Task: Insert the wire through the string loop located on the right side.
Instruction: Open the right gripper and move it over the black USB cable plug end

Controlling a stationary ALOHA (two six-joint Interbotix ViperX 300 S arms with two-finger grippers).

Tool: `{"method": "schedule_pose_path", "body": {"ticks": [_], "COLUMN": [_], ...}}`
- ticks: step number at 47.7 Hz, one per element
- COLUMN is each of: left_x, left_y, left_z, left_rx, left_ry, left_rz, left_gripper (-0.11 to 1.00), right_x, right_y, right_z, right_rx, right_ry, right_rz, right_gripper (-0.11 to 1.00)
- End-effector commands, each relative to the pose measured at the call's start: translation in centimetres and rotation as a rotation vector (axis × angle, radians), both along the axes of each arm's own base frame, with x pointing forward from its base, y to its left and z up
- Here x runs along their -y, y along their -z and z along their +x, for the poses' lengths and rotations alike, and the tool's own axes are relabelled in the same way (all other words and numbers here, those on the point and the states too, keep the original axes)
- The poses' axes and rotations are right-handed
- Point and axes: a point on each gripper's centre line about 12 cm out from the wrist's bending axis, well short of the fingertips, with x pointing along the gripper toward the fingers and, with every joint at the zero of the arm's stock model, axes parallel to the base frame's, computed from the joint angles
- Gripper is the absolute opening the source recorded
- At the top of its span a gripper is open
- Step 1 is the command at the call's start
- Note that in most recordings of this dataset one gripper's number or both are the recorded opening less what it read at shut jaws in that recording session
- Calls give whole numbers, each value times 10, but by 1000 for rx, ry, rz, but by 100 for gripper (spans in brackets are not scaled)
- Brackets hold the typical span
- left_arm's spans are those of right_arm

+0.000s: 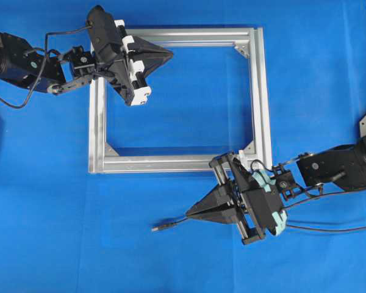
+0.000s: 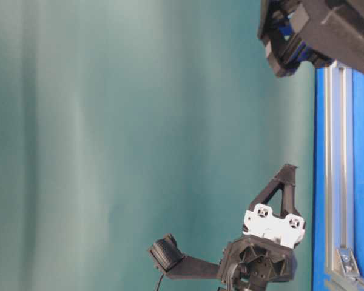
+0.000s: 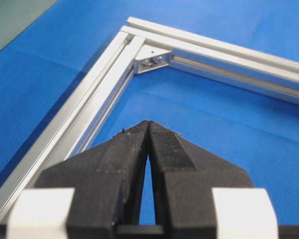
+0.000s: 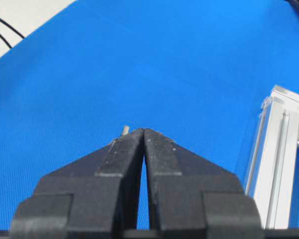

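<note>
Closed black fingers (image 4: pixel 159 159) fill the bottom of the right wrist view, tips pressed together with nothing between them. The right gripper (image 1: pixel 190 213) hangs over the blue cloth (image 1: pixel 49 213) just below the frame's (image 1: pixel 171 163) lower right corner, pointing left. The wire (image 1: pixel 177 223) lies on the cloth right under it, its plug tip (image 1: pixel 157 227) poking out just past the fingertips; in the wrist view only a small pale stub shows beside the left finger. The wire runs back under the gripper and off toward the right edge.

The left gripper (image 1: pixel 169 54) is shut too and holds nothing. It hovers over the frame's upper left corner, tips aimed into the open middle, and its own camera shows a bracket (image 3: pixel 152 59) ahead.

Judging from this, the task has not really begun: the wire is loose on the cloth and neither tool has hold of it. I cannot make out the string loop in any view; it should sit somewhere on the frame's right side, but it is too small to find here.

The next move, as I read it, calls for the right gripper to open, come down on the wire a little behind the plug, and close, leaving enough free tip to steer. Grabbing too far back would likely let the end droop and miss a loop that small. The left gripper may be needed to steady the loop or take the tip once through.
</note>
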Motion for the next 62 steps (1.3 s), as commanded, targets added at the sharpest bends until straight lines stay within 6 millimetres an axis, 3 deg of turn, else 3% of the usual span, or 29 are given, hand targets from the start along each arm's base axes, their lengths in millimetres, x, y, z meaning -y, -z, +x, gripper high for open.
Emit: {"method": "schedule_pose_path", "body": {"ticks": [1,7,27,34,46,53,62], "left_x": [5,5,7,6,6,7,6], "left_y": [-20,-18,-17,-18,-17,-17,-17], "left_z": [6,4,4,4,3,3,3], "left_rx": [45,35,34,35,33,33,32], "left_ry": [27,26,30,28,29,30,28], "left_rz": [26,23,16,17,15,15,16], "left_gripper": [0,0,0,0,0,0,0], "right_x": [-8,-8,-16,-16,-17,-16,-19], "right_y": [-21,-22,-21,-19,-17,-10,11], "right_z": [2,3,2,3,6,10,16], "right_rx": [59,31,-20,-46,-62,-85,-149], "right_ry": [-17,-14,-13,-3,14,41,84], "right_rz": [18,14,88,106,120,134,152], "right_gripper": [0,-6,-3,16,86,76,77]}}
